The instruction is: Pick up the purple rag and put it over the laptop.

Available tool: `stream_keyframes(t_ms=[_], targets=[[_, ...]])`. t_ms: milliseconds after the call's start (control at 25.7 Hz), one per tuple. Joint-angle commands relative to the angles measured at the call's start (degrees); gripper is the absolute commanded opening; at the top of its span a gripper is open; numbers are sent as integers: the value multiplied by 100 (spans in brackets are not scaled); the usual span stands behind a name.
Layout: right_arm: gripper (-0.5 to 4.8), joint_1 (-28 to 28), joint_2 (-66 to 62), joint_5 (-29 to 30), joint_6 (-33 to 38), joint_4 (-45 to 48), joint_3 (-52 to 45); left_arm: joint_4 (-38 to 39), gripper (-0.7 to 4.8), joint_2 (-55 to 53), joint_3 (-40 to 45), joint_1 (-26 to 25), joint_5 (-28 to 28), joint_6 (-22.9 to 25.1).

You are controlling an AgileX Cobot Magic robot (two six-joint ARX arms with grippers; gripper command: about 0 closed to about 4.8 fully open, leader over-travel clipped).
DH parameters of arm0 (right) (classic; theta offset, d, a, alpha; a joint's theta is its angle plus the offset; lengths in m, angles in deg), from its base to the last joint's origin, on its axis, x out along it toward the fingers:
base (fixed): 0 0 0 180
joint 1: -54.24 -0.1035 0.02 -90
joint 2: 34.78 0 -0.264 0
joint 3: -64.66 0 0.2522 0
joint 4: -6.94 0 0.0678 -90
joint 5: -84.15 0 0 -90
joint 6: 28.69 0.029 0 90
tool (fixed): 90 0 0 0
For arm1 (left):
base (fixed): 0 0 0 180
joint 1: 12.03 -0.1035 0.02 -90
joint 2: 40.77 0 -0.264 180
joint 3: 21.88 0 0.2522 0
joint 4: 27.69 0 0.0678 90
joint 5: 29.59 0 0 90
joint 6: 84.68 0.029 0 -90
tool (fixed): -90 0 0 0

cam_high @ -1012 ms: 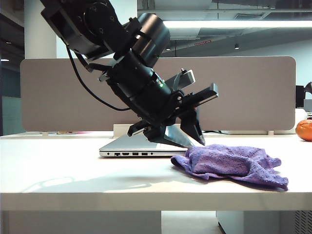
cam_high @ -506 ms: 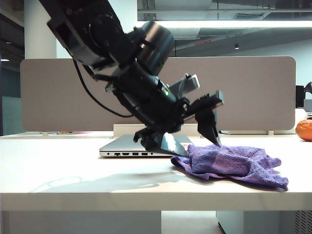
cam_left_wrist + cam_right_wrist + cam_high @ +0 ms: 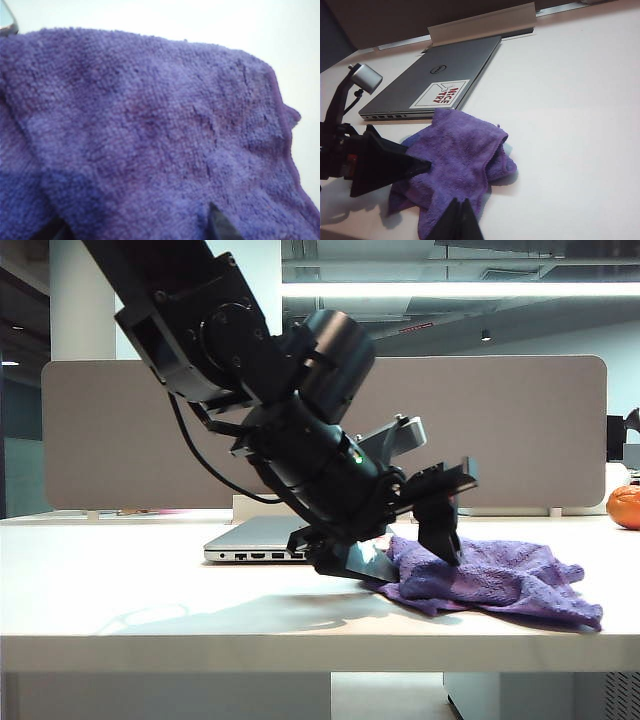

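Observation:
The purple rag [image 3: 500, 580] lies crumpled on the white table, just right of the closed silver laptop [image 3: 255, 538]. My left gripper [image 3: 415, 565] is tilted down onto the rag's left part, open, with one finger on each side of a fold. In the left wrist view the rag [image 3: 150, 125] fills the picture and the two fingertips of the left gripper [image 3: 137, 230] sit wide apart on it. The right wrist view looks from a distance at the rag [image 3: 460, 150], the laptop [image 3: 435, 75] with its pale sticker, and my shut, empty right gripper [image 3: 461, 220].
An orange fruit [image 3: 624, 507] sits at the table's far right. A grey partition [image 3: 520, 430] runs behind the table. A white strip [image 3: 482, 22] lies just behind the laptop. The table's front edge [image 3: 320, 652] is close to the rag.
The left gripper has come down and to the right, from over the laptop's corner onto the rag, with its jaws spread wider. The rag has been nudged slightly to the right.

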Motion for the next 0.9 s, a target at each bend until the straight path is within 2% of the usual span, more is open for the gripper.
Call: stream_keyframes(t_ms=[39, 78, 156, 389, 623, 856, 895], targets=[[22, -4, 2, -7, 4, 37, -17, 142, 84, -35, 11, 68, 24, 20], [22, -4, 2, -7, 4, 37, -17, 142, 33, -35, 11, 98, 57, 142], [22, -4, 2, -7, 4, 37, -17, 144, -7, -35, 9, 96, 55, 284], [22, -2, 2, -9, 4, 37, -17, -4, -6, 52, -20, 94, 70, 334], [22, -2, 2, -9, 4, 37, -17, -415, -6, 350, -55, 85, 114, 664], [22, -4, 2, 20, 7, 39, -17, -343, -6, 516, -616, -11, 308, 807], [22, -7, 4, 20, 7, 39, -17, -306, -6, 516, -743, -52, 317, 966]])
